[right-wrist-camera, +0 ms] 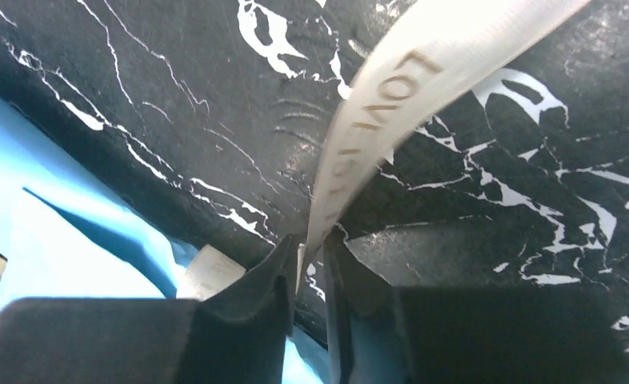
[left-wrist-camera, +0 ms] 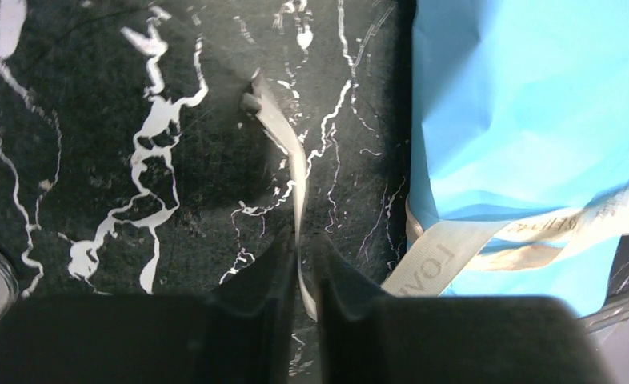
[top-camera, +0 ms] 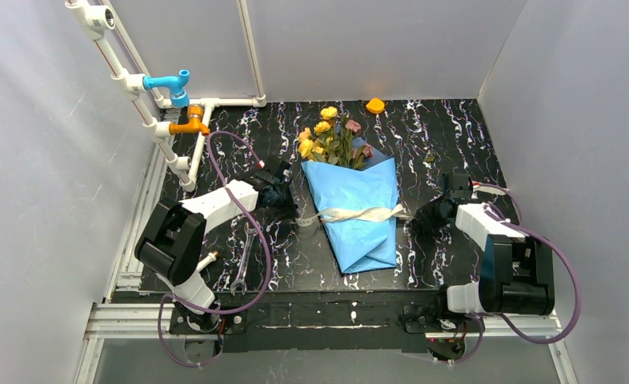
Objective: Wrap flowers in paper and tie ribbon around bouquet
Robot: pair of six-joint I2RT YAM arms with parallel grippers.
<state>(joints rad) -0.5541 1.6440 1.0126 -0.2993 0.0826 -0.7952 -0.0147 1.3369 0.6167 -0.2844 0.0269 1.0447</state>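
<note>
1. Bouquet (top-camera: 353, 188): it lies flat at the centre of the black marbled table (top-camera: 455, 136). The flowers (top-camera: 327, 140), yellow with a few dusky pink heads, point to 12 o'clock. The pointed end of the light blue paper (top-camera: 359, 240) cone points to 6 o'clock.

2. Ribbon (top-camera: 359, 214): the cream band crosses the middle of the cone from 9 o'clock to 3 o'clock. One free end leaves the paper on each side.

3. Left gripper (left-wrist-camera: 300, 254): it is at 9 o'clock of the bouquet, just beside the paper edge. The fingers stand slightly apart around the left ribbon end, which runs edge-on between them and continues across the table toward 12 o'clock in the left wrist view.

4. Right gripper (right-wrist-camera: 310, 260): it is at 3 o'clock of the bouquet. The fingers stand close together and grasp the right ribbon end. From there the band rises toward 1 o'clock in the right wrist view.

5. Lettering: the word "LOVE" is printed along the ribbon and can be read in both wrist views. More letters follow it, but they are too blurred or foreshortened to read.

6. Other items:
- A metal wrench (top-camera: 243, 260) lies at 8 o'clock of the bouquet, under the left arm.
- A small orange object (top-camera: 374, 105) sits at 12 o'clock, at the back wall.
- White pipes (top-camera: 215, 102) carry a blue tap (top-camera: 171, 82) and an orange valve (top-camera: 190, 124) at 10 o'clock.
</note>
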